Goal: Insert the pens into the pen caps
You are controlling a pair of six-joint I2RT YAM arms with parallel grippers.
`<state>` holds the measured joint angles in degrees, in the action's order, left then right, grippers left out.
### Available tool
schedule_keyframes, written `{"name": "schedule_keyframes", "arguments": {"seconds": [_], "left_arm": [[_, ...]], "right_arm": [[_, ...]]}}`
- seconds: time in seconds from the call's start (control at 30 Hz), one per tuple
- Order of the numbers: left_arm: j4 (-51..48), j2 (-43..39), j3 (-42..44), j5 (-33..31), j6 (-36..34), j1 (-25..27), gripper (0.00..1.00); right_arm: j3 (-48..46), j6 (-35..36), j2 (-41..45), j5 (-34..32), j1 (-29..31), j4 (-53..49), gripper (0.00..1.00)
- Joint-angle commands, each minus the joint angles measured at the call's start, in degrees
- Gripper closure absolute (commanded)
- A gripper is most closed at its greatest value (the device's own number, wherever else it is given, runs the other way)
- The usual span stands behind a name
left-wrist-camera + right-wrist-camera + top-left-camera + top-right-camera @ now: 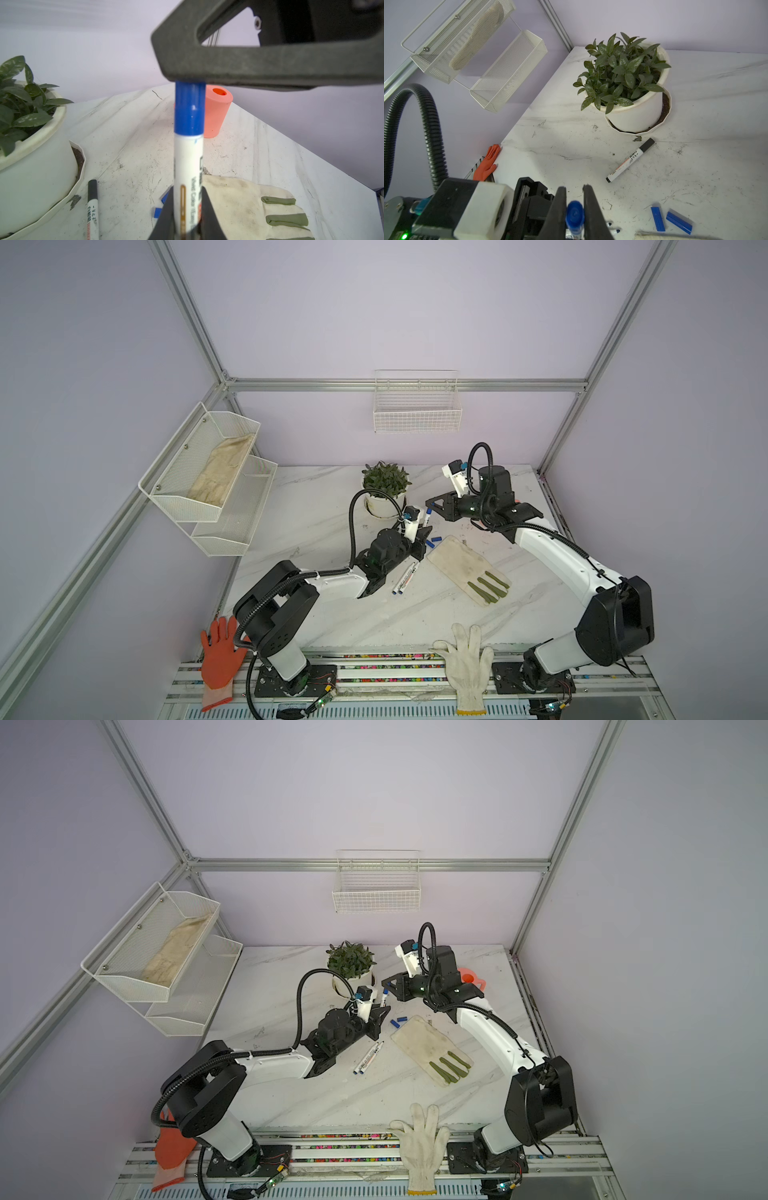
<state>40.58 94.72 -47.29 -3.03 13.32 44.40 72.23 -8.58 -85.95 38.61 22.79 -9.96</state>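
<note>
Left pincer pinches the pen, right pincer pinches the blue cap just past it, so we'd push dead straight.

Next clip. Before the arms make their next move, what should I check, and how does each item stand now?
1. Left gripper shut on the pen: ok.
2. Right gripper shut on the blue cap: ok.
3. Cap rim meets the white barrel: ok; fully pressed home: cannot tell.
4. Two loose blue caps lie free, uncovered: ok.
5. Two uncapped pens lie side by side, nothing on them: ok.
6. Black-capped pen lies finished near the plant pot: ok.
</note>
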Motion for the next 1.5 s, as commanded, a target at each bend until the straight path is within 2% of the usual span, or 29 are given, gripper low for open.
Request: {"name": "schedule_keyframes", "arguments": {"seconds": [0.0, 0.2, 0.43, 0.53, 0.8, 0.93, 1.13, 1.33, 1.47], "left_arm": [[15.08, -2.68, 0.36, -6.58, 2.53, -1.12, 1.0], [15.16, -1.77, -0.41, -5.86, 2.97, -0.85, 1.0], [15.06, -1.35, -0.77, -5.6, 2.95, -0.47, 1.0], [14.8, -1.36, -0.65, -5.42, 3.13, -0.43, 1.0], [14.43, -0.65, -0.15, -5.75, 4.03, -0.28, 1.0], [13.4, 0.02, 0.17, -6.48, 5.72, -0.27, 1.0], [0.34, 1.38, -1.96, -3.5, 4.9, -0.45, 1.0], [-15.89, 3.92, -6.75, 1.23, 3.54, -2.2, 1.0], [-22.75, 6.64, -11.54, 4.73, 0.62, -3.79, 1.0]], "right_arm": [[-0.8, 0.13, -1.23, 0.59, -0.02, -9.56, 0.86], [-0.16, -0.21, -1.56, -0.31, 0.02, -9.56, 0.77], [0.04, -0.21, -1.6, -0.65, -0.02, -8.73, 0.8], [0.49, 0.04, -1.11, -0.11, -0.06, -8.09, 0.76], [-0.45, -1.24, 4.08, 0.45, -0.03, -3.04, 0.65], [-0.82, -1.16, 6.22, -3.19, -0.01, -1.93, 0.64], [-1.23, -3.08, 5.29, -9.54, -0.16, -2.53, 0.65], [-2.17, -4.6, 3.78, -10.29, -0.33, -2.7, 0.65], [-2.55, -4.68, 3.21, -10.21, -0.34, -2.76, 0.66]]}}
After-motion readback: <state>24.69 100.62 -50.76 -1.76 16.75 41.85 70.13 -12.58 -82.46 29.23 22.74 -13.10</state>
